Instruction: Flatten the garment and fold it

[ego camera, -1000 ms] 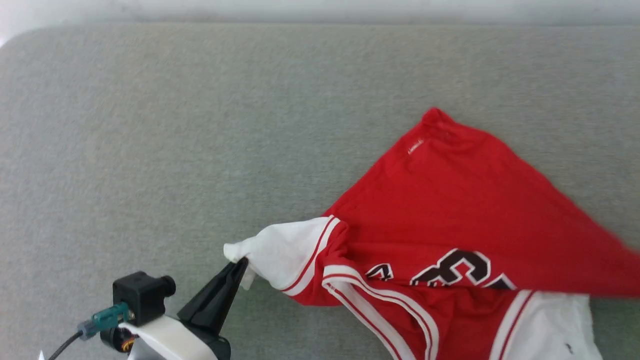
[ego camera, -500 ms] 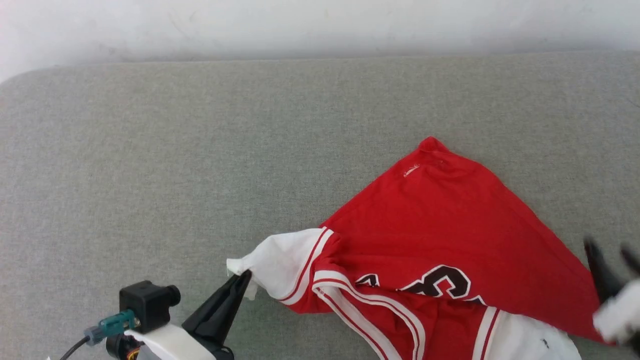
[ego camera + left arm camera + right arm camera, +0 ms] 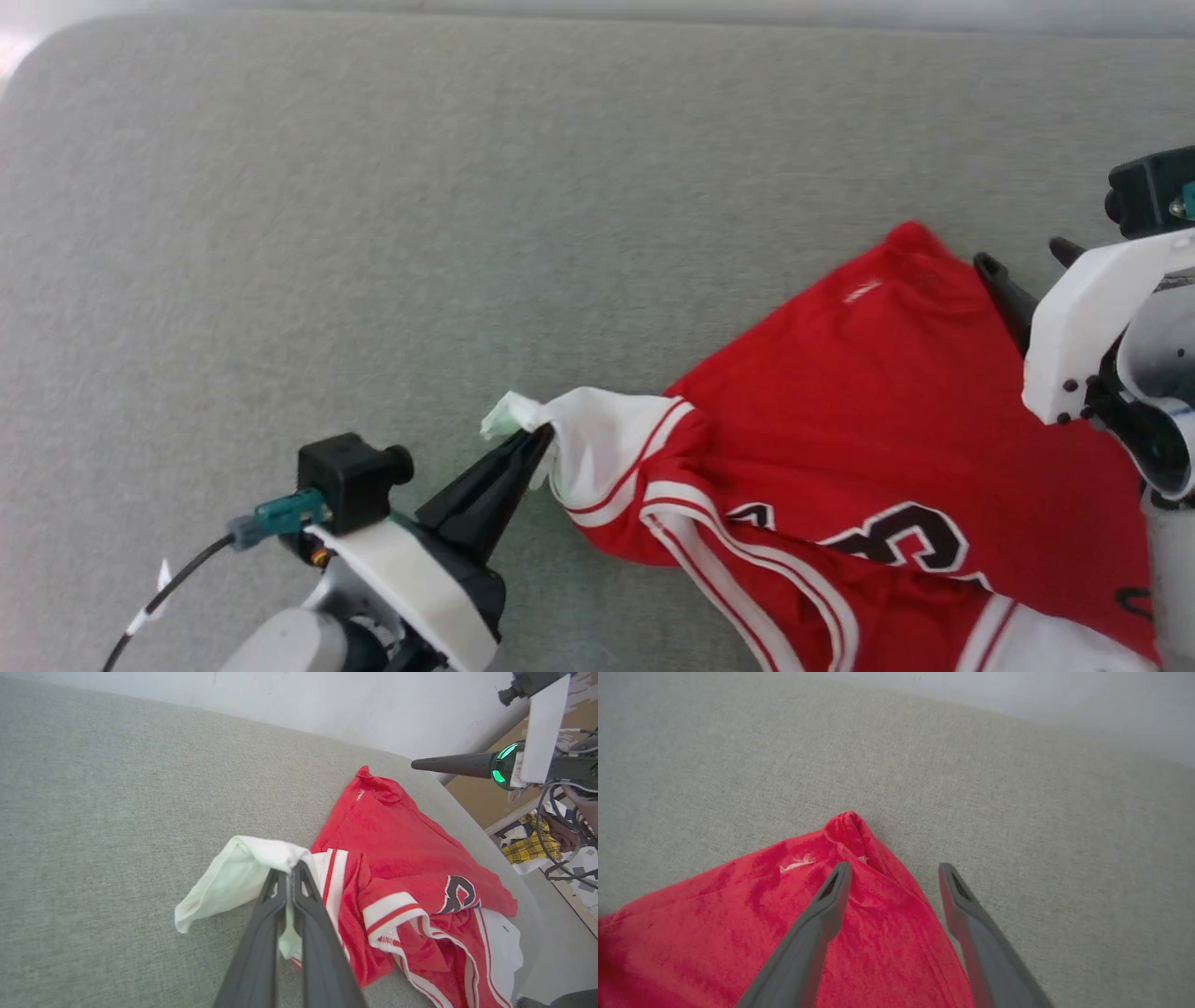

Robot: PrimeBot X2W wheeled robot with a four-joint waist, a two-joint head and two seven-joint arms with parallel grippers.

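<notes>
Head view: flattening step, left gripper (image 3: 540, 437) pinching the garment (image 3: 896, 392) mid-frame; right gripper (image 3: 894, 872) wide open, probably grabs its top corner (image 3: 920, 241) next.

I record the garment (image 3: 840, 392) as thin soft cloth, matt and creased. The surface (image 3: 373, 233) beneath looks like coarse woven grey fabric, matt. The 2 fingers (image 3: 817, 924) of the right gripper (image 3: 894, 865) look like smooth matt dark plastic; its wrist housing (image 3: 1083, 317) is smooth white plastic.
</notes>
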